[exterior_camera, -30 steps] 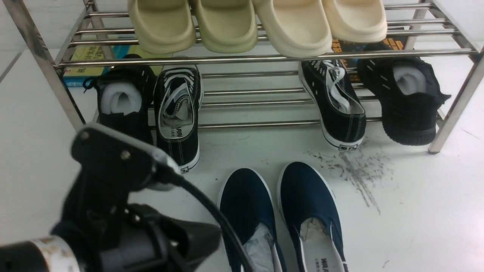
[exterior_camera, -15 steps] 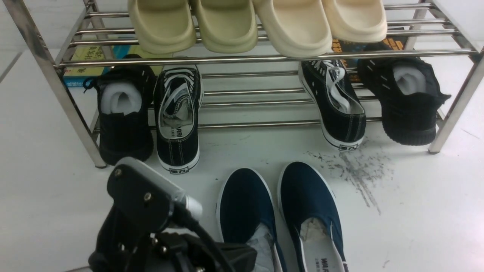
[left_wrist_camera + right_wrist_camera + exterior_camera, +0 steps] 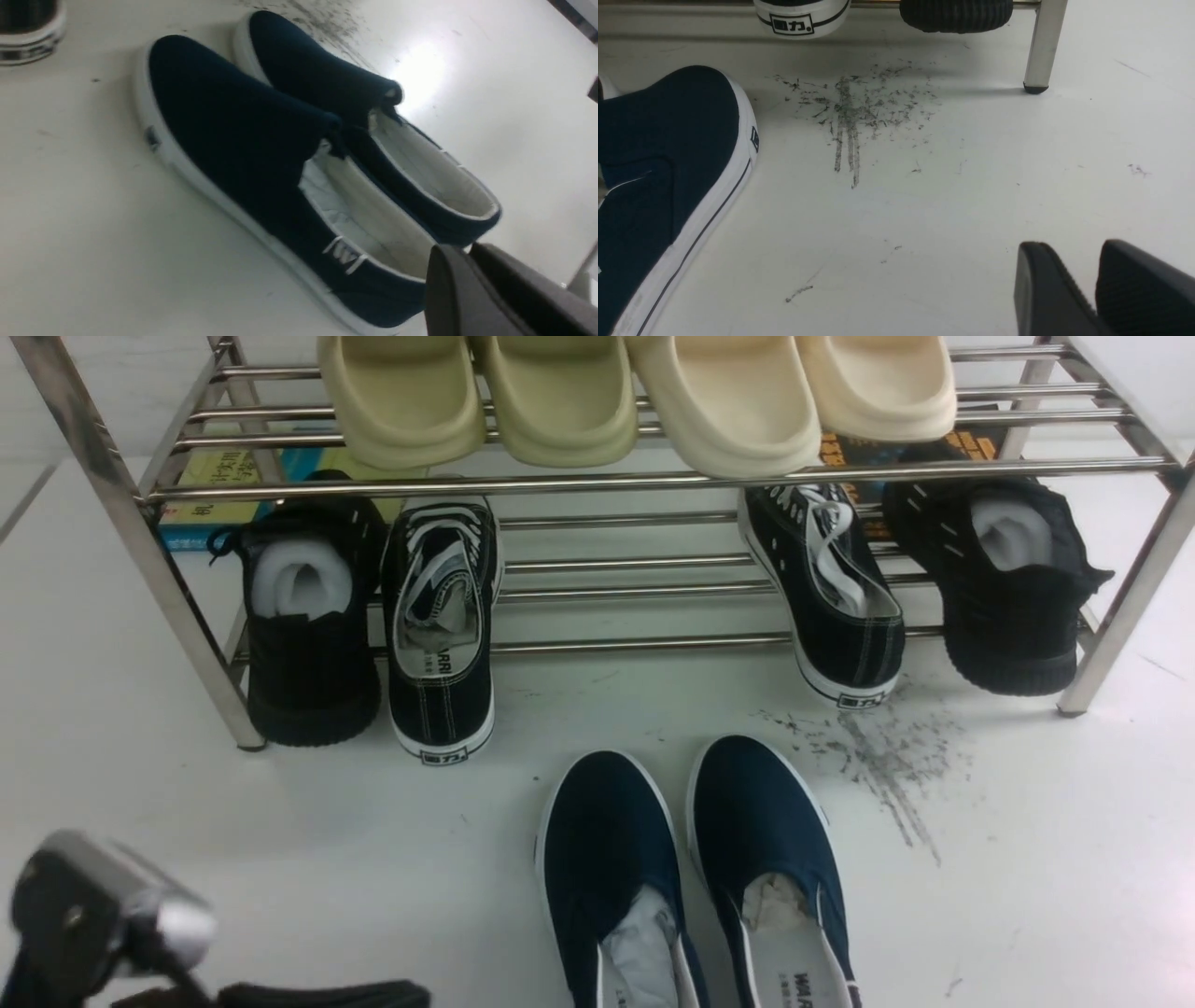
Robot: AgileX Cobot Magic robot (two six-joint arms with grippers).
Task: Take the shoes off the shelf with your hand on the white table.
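The shoes [image 3: 691,877] are sitting side by side on the table [image 3: 1027,896], toes pointing toward the shelf [image 3: 597,481], in front of its empty middle section. Scuff streaks [image 3: 878,765] are lying just right of the right shoe's toe.

The left arm [image 3: 103,924] is showing at the near left corner of the front view, well left of the shoes and apart from them. In the left wrist view, the left gripper [image 3: 472,254] is sitting just beside the heel of the nearer shoe, its fingers [image 3: 448,289] nearly together with only a thin gap, holding nothing.

The right gripper [image 3: 1097,256] is hovering over bare table to the right of the shoes, with the scuffs between the shoes and the shelf leg [image 3: 1043,44]. Its fingers are standing a little apart, gripping nothing.
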